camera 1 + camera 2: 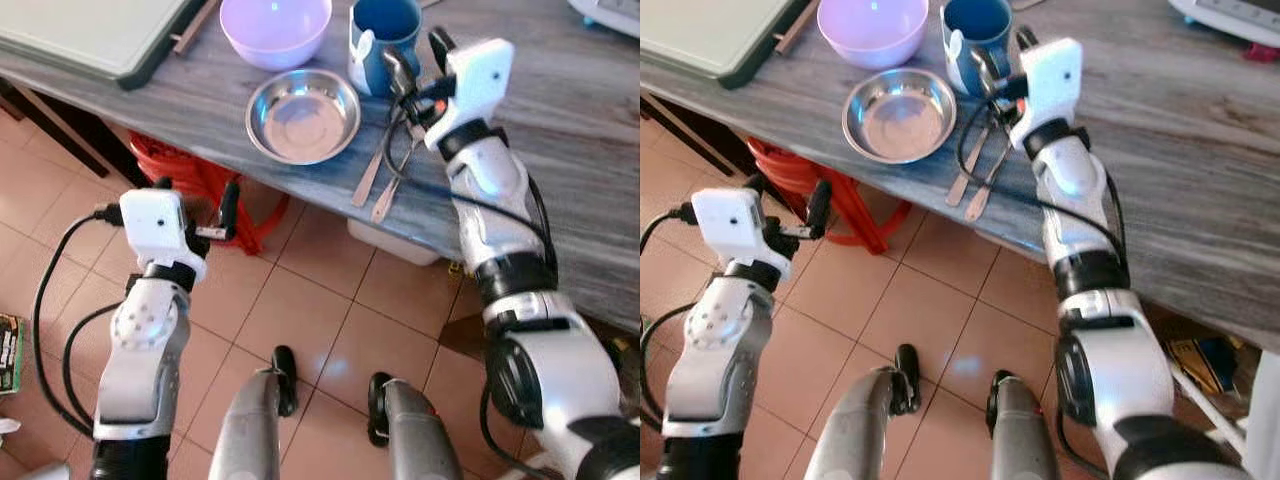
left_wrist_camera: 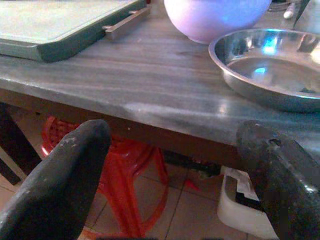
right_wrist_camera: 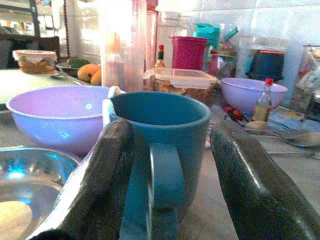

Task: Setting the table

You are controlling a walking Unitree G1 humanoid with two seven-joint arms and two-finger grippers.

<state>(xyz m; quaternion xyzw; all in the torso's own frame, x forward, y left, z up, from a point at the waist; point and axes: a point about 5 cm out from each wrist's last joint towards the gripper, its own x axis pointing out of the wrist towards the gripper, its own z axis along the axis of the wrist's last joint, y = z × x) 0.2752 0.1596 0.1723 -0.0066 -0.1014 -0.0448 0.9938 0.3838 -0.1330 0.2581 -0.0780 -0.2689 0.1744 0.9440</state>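
Observation:
A blue mug stands on the grey wooden table, its handle facing me. My right gripper is open at the mug, one black finger on each side of the handle without closing on it. Left of the mug lie a steel plate and behind it a lilac bowl. Two pieces of cutlery lie beside the plate, partly under my right arm. My left gripper is open and empty, held just in front of the table's front edge, level with the plate.
A green-rimmed tray sits at the table's far left. Under the table are a red stool and a white container on the tiled floor. Jars, a second lilac bowl and food boxes crowd the table's back.

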